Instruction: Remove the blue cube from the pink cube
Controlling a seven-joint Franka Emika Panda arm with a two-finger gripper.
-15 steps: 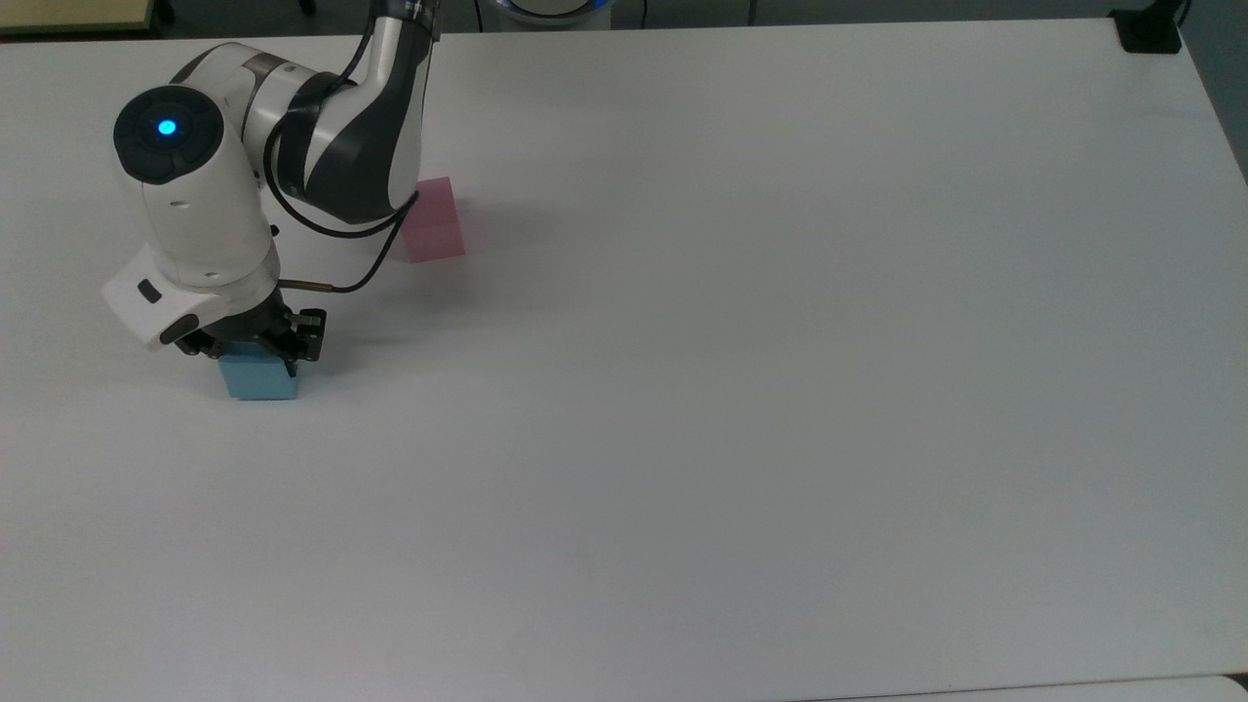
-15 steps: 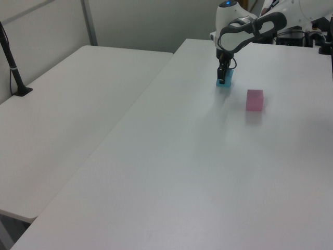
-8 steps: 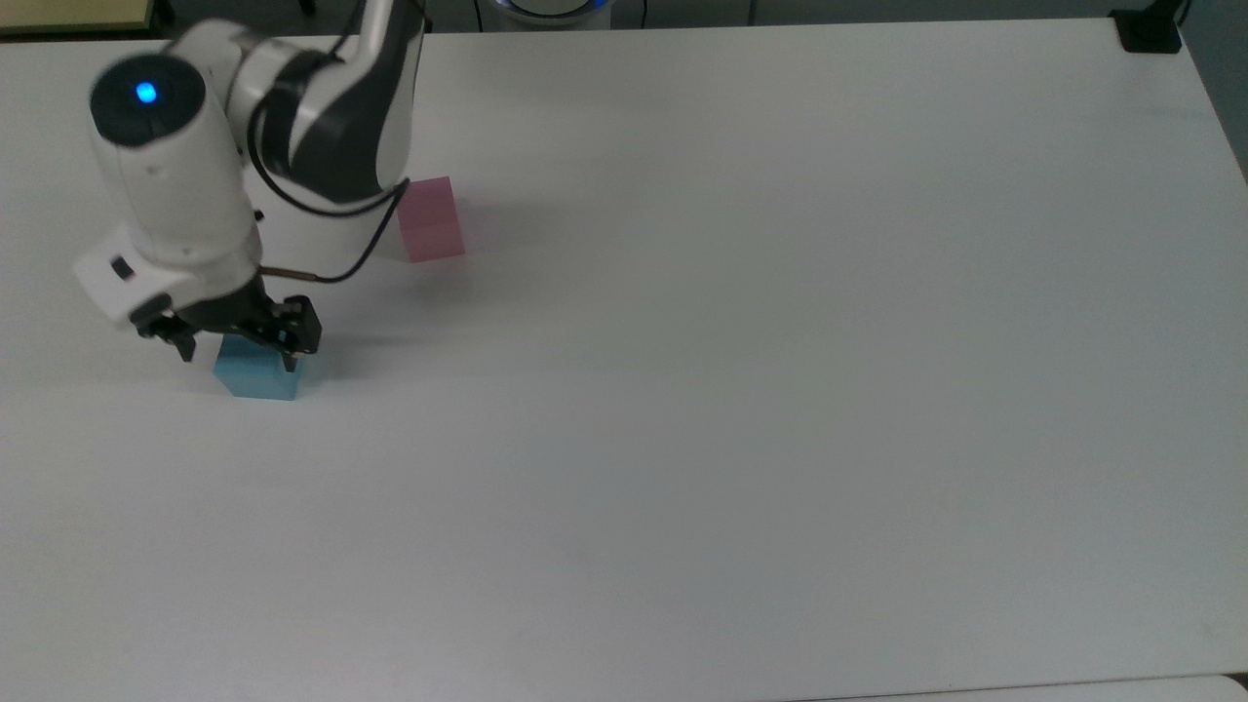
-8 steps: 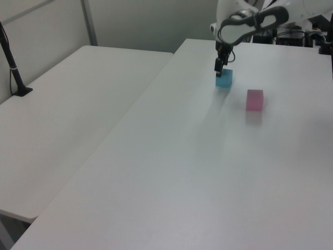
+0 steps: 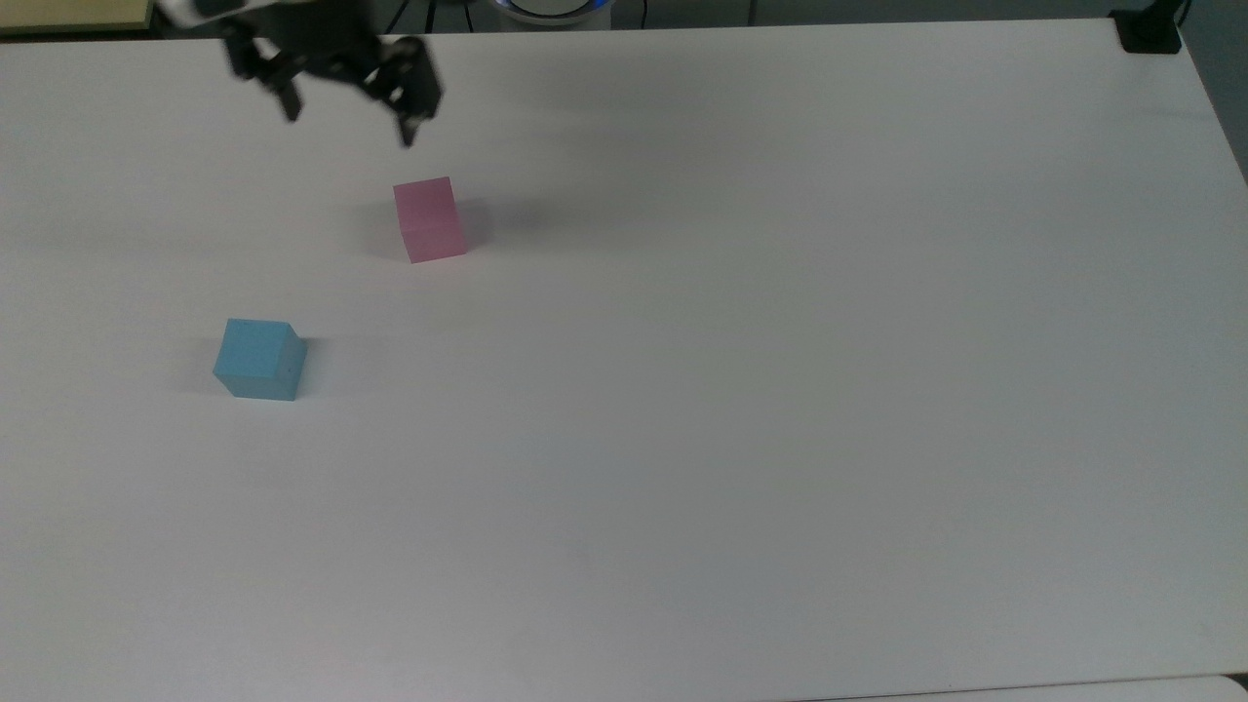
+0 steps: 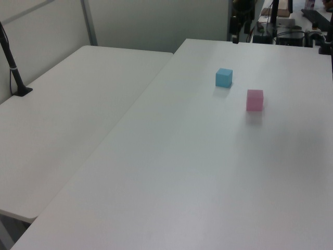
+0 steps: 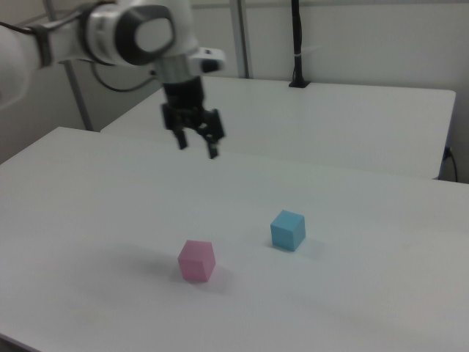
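Note:
The blue cube (image 5: 258, 359) (image 6: 224, 77) (image 7: 287, 229) rests alone on the white table (image 5: 731, 390). It is well apart from the pink cube (image 5: 429, 219) (image 6: 255, 99) (image 7: 196, 260), which also stands on the table with nothing on top. My gripper (image 5: 349, 119) (image 7: 198, 147) hangs high above the table, near the top view's upper left, beyond the pink cube. Its fingers are spread open and hold nothing.
A second white table (image 6: 62, 120) adjoins on the left view's left, with a black post (image 6: 10, 57) (image 7: 297, 44) clamped at its far edge. A black mount (image 5: 1150, 29) sits at the top view's upper right corner. Cables and equipment lie beyond the far edge (image 6: 291, 36).
The gripper opened, released the blue cube on the table, then rose and pulled away toward the top view's upper edge. Both cubes stayed put.

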